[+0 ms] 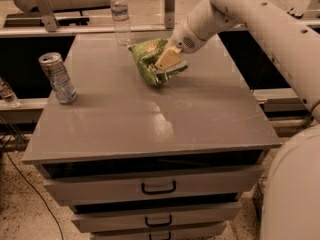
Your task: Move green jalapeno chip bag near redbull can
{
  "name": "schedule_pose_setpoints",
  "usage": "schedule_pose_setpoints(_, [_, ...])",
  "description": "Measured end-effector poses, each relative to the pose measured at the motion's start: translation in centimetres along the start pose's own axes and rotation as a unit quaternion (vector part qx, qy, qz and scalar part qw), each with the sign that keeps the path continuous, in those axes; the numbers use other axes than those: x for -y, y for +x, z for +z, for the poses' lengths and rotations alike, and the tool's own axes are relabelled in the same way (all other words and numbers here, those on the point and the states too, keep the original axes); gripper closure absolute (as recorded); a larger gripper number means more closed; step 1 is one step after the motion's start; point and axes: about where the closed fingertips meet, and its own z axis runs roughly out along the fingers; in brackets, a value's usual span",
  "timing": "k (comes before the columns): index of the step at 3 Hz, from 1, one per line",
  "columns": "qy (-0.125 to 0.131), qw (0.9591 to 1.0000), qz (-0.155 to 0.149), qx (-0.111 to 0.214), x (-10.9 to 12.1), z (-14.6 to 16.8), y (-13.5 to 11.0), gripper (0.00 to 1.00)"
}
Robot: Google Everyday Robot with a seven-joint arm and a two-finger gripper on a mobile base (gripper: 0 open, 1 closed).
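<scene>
The green jalapeno chip bag, one only, is in the upper middle of the frame over the grey table, with the gripper clamped on it. One redbull can stands upright at the left, well apart. One water bottle stands at the table's top edge; three drawers show below.

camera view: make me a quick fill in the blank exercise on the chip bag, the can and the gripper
1. The gripper is shut on the ____ chip bag.
2. The redbull can stands upright near the ____ edge of the table, as the camera sees it.
3. The water bottle at the table's far edge has a ____ cap.

Missing words: green; left; white
</scene>
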Motion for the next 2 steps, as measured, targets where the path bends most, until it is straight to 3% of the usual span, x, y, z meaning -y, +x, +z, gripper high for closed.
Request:
schedule_pose_setpoints(1, [-0.051, 0.9961, -0.069, 0.020, -3.2, 4.5, -5.7, 1.00])
schedule_pose_setpoints(2, [-0.076, 0.9911, -0.102, 0.038, -5.0, 6.2, -8.9, 1.00])
